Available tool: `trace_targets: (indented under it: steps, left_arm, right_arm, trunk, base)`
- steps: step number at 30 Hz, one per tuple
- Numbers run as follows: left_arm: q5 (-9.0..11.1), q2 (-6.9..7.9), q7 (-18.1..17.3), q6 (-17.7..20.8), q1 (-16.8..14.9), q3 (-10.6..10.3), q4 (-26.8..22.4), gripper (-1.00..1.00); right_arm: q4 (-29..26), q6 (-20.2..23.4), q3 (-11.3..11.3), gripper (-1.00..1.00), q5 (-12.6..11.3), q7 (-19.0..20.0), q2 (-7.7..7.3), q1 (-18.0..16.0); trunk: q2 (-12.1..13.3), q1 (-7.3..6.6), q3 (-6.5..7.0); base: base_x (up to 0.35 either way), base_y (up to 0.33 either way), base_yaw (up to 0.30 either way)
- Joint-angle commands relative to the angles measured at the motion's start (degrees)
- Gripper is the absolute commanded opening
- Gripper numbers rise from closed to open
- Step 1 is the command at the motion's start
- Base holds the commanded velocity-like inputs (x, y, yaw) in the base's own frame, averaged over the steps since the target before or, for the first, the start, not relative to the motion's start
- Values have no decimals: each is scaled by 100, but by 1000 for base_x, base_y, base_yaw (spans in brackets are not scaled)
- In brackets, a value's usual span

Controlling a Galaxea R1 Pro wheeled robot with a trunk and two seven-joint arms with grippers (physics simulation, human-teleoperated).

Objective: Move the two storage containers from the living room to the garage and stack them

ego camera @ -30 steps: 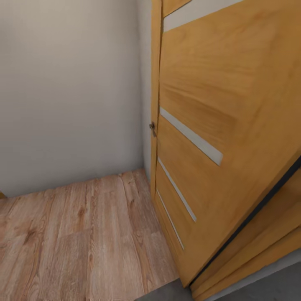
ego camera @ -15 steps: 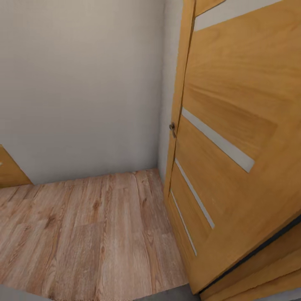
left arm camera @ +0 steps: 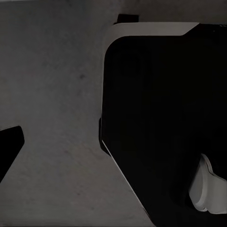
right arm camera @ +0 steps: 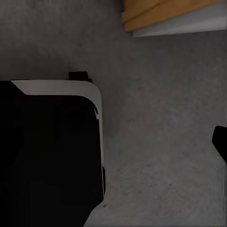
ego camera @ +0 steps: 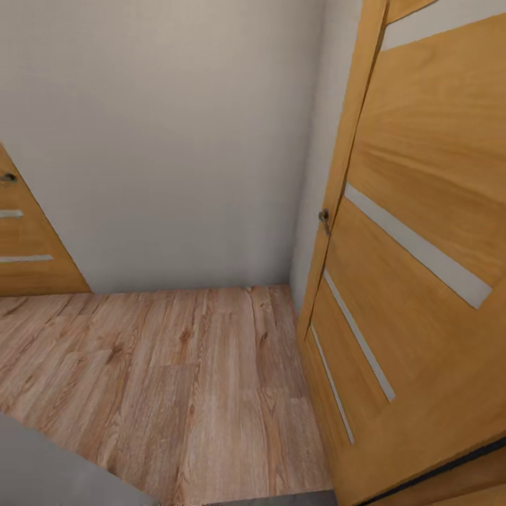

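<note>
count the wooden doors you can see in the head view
2. One large open door fills the right side, with a small handle at its edge; another door shows partly at the left edge against the white wall. More may lie outside the frame.

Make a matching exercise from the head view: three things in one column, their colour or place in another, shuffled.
Things:
1. wall
2. plank floor
3. open door

Descriptions:
A. orange wood with pale horizontal strips, on the right
B. plain grey-white, straight ahead
C. light brown wood grain, underfoot

Pairs: 1-B, 2-C, 3-A
</note>
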Motion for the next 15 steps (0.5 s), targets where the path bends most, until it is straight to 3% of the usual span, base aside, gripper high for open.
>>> trace_targets:
  steps: [1, 8, 15]
  left_arm:
    - [50, -1, 21, 25, -4, -49, -4, 100]
    - [50, -1, 21, 25, -4, -49, -3, 100]
    - [46, -1, 21, 24, -4, -49, -3, 100]
  right_arm:
    - [16, -27, 46, 100, -52, 2, 6, -4]
    - [16, -26, 46, 100, -52, 1, 2, -1]
    - [16, -19, 46, 100, -52, 8, -3, -3]
  trunk:
    - [-8, 2, -8]
    - [-8, 2, -8]
    - [-8, 2, -8]
  base:
    - [0, 0, 272]
    - [0, 0, 272]
    - [138, 0, 26]
